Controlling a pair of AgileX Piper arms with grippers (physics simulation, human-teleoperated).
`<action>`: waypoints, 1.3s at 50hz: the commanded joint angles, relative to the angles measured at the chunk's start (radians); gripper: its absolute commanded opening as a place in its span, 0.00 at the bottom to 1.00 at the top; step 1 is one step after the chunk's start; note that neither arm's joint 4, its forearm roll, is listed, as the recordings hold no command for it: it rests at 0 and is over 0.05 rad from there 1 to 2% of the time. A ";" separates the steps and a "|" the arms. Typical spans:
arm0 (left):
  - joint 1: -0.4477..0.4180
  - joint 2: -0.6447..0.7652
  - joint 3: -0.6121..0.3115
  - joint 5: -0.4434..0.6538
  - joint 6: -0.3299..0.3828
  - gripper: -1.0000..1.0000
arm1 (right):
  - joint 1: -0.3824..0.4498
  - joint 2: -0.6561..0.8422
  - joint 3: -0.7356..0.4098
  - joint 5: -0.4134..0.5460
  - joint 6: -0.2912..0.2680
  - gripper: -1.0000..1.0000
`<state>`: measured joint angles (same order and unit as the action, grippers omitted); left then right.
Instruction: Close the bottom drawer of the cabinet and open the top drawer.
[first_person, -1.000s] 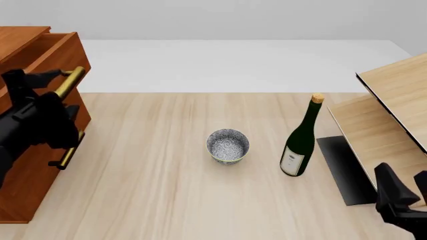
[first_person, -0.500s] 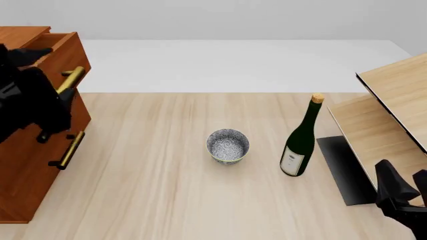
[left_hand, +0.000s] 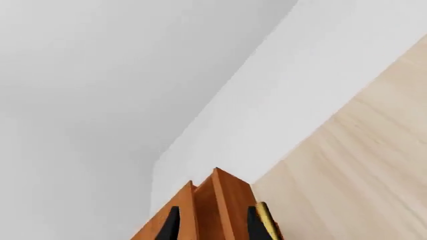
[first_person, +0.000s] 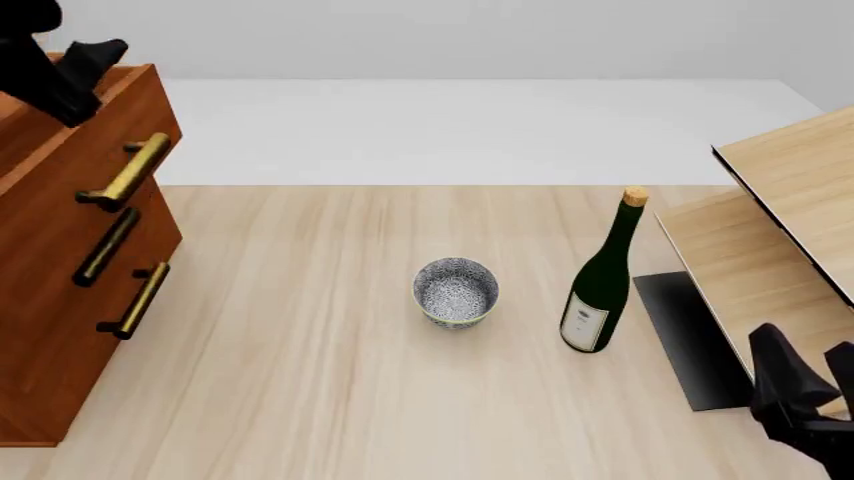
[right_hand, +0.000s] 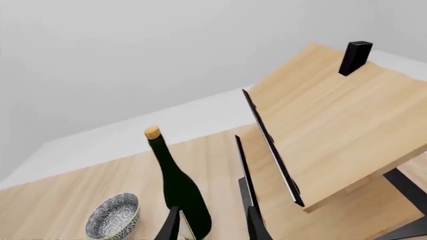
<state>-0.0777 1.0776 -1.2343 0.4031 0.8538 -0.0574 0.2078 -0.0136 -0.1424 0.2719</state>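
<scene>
The cabinet (first_person: 67, 250) stands at the left edge of the table (first_person: 334, 400) in the front view, its three brass-handled fronts facing right. The top drawer (first_person: 114, 130) juts out a little past the fronts below it, its handle (first_person: 127, 172) standing proud. The bottom drawer (first_person: 80, 330) sits flush with the cabinet face.

The left gripper (first_person: 60, 60) hangs above the top drawer's upper edge, up at the cabinet's far corner and apart from the handle. In the left wrist view its two fingertips (left_hand: 175, 225) straddle the drawer's front board with a gap on each side, so the jaws stand apart and grasp nothing.

The right gripper (first_person: 807, 385) rests low at the near right corner, well apart from the cabinet, beside the slanted pale boards (first_person: 774, 240). Its fingers are parted and empty.

A patterned bowl (first_person: 455, 291) and a corked green bottle (first_person: 603, 285) stand mid-table.
</scene>
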 joint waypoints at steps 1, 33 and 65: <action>0.003 0.117 -0.297 0.285 -0.347 1.00 | 0.007 -0.020 -0.002 0.019 -0.013 1.00; 0.045 0.175 -0.406 0.454 -0.808 1.00 | 0.021 -0.099 -0.007 0.089 -0.057 1.00; 0.110 0.108 -0.218 0.376 -0.900 1.00 | 0.025 -0.126 -0.009 0.110 -0.077 1.00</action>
<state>0.0142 1.1981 -1.4978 0.7993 -0.0261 -0.0328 0.0865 -0.0223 -0.0357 0.1996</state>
